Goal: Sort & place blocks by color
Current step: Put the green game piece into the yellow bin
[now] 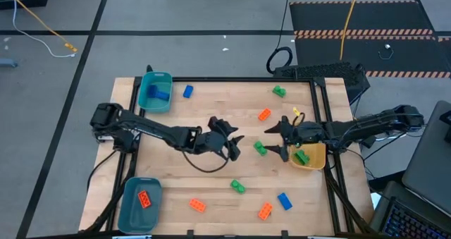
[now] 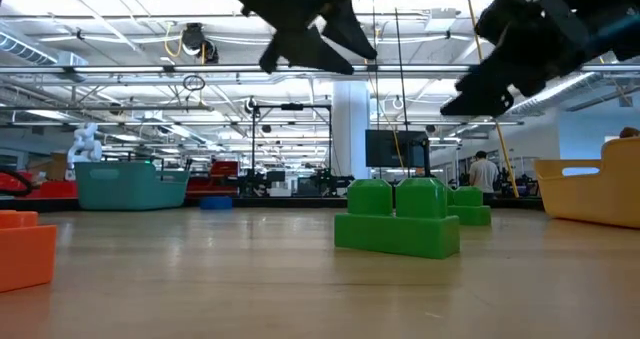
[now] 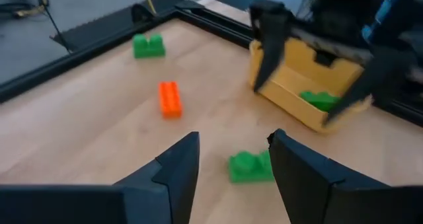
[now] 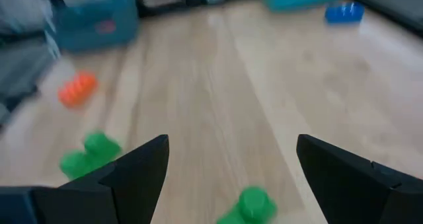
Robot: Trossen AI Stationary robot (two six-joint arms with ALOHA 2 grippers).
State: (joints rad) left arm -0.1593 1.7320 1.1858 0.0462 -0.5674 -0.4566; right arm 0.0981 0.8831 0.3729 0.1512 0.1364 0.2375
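The left gripper (image 1: 232, 142) hovers part open and the right gripper (image 1: 276, 140) spread wide, both empty, flanking a green block (image 1: 260, 149).

No text, label, brand, number or sign can be read in any view, neither on the blocks (image 1: 264, 115), nor on the bins (image 1: 155, 92), nor on the desk (image 1: 211, 182), nor in the room behind.

Wood table (image 1: 211, 182), two teal bins (image 1: 156, 92) (image 1: 139, 202) on left side, yellow-orange bin (image 1: 313, 156) on right edge.
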